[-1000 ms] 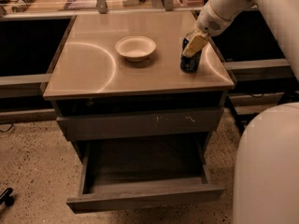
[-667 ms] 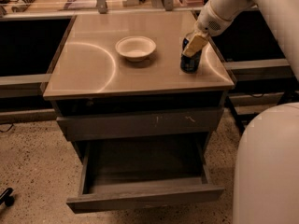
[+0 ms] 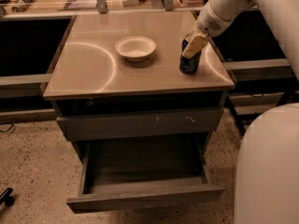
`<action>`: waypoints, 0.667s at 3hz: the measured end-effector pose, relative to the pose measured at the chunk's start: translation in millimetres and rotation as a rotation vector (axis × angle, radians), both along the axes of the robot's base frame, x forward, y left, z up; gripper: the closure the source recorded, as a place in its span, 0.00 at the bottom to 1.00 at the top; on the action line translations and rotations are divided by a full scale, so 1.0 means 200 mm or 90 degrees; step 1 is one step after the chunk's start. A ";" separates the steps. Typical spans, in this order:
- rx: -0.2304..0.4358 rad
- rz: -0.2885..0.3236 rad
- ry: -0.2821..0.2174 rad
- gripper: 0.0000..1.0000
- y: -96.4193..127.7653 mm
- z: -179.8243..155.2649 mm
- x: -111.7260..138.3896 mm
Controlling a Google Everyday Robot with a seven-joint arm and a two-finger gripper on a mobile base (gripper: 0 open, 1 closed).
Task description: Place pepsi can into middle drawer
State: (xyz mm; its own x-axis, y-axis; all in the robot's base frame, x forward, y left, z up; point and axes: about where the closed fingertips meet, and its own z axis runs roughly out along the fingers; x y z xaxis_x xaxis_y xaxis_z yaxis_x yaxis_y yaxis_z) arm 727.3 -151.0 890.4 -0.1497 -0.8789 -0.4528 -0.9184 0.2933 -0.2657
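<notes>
The pepsi can (image 3: 187, 65) stands upright on the worktop (image 3: 93, 69) at the right of the frame, close to the right edge and well apart from the cream bowl (image 3: 135, 47) near the centre. The gripper (image 3: 191, 49) reaches down from the upper right on a white arm (image 3: 233, 3) and sits right on the can. Its tan tip covers the can's top and upper side, so mostly the dark lower body shows. Whether the jaws are clamped on the can cannot be told, as their far side is hidden. Below, the middle drawer (image 3: 145, 199) is pulled out at the bottom of the frame, its inside dark and hard to read. Above it is a shut, scratched drawer front (image 3: 140, 123). A white robot body (image 3: 268, 171) blocks the lower right corner.
</notes>
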 end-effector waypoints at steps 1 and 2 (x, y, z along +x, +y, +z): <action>0.000 0.038 0.000 1.00 0.03 0.04 -0.12; -0.012 0.078 -0.004 1.00 0.08 0.12 -0.32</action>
State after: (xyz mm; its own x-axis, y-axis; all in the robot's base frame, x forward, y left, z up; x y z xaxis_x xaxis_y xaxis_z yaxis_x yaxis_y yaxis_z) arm 664.2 -135.6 914.6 -0.0376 -0.8985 -0.4373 -0.9455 0.1737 -0.2756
